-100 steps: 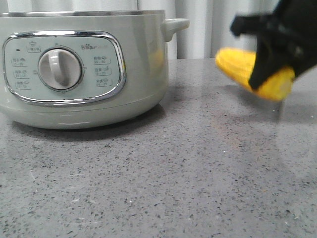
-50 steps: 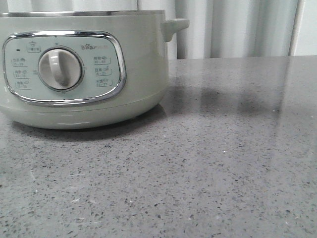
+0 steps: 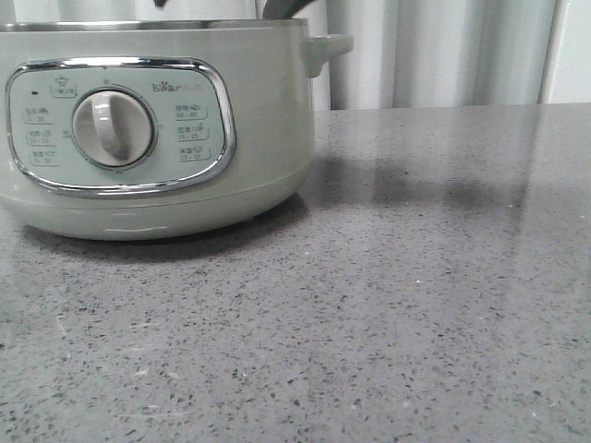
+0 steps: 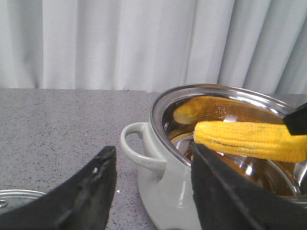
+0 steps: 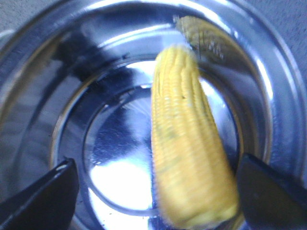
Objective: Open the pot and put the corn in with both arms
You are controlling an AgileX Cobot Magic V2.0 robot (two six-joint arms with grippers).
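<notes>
Now the corn [image 5: 189, 143] hangs over the open pot [image 4: 163, 191], with the right claw [image 5: 158, 201] spread wide. The left claw [image 4: 148, 191] is apart and empty. Falling corn could bang the shiny pot.

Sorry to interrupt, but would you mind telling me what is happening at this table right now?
The robot is putting a bright yellow corn cob into the large sage-green electric pot, which is open, its shiny steel inner bowl exposed. In the right wrist view the cob sits between the fingers of the right gripper, above the bowl; whether they are gripping it cannot be told. The left gripper is open and empty beside the pot's side handle. A rim lies on the grey counter by it.
</notes>
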